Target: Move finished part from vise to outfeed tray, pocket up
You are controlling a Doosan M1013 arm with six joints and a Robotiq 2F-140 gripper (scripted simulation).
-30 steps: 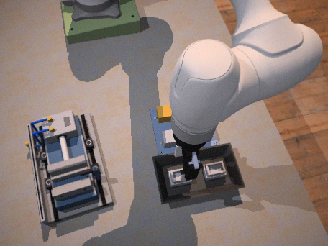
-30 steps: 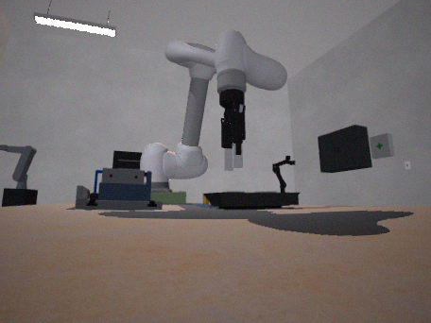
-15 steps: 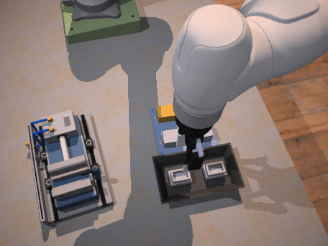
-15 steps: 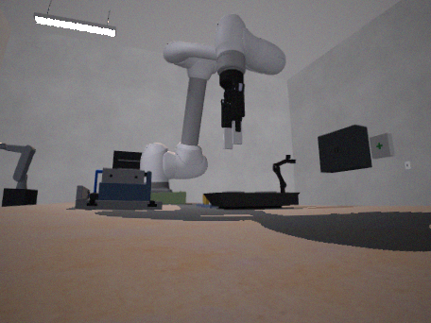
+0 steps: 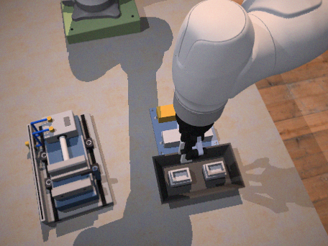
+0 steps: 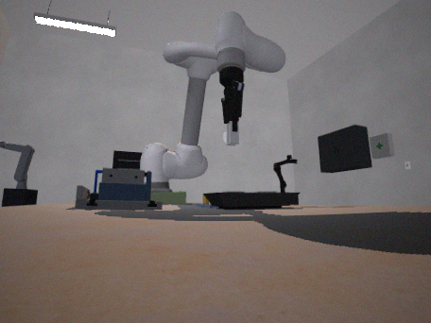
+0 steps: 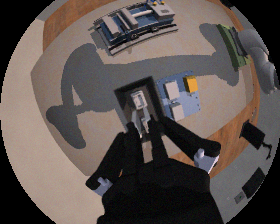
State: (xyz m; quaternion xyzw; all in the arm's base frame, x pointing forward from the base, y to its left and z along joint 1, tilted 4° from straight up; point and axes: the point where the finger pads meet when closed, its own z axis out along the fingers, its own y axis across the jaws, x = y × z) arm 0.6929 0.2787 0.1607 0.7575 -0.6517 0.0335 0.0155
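Two grey parts lie flat on the floor of the dark outfeed tray [image 5: 198, 177], pockets up: one on the left [image 5: 179, 176] and one on the right [image 5: 214, 170]. My gripper [image 5: 188, 155] hangs well above the tray's back edge with its fingers shut and nothing between them. The exterior view shows it [image 6: 232, 138] high over the tray [image 6: 250, 198]. In the wrist view the shut fingers point down at the tray [image 7: 139, 106]. The vise [image 5: 68, 162] stands far to the left, and I see no part between its jaws.
A blue fixture plate [image 5: 172, 135] with two white blocks and a yellow block [image 5: 166, 113] sits just behind the tray. The arm's green base [image 5: 101, 15] is at the back. The mat's right edge meets the wooden floor [image 5: 302, 101].
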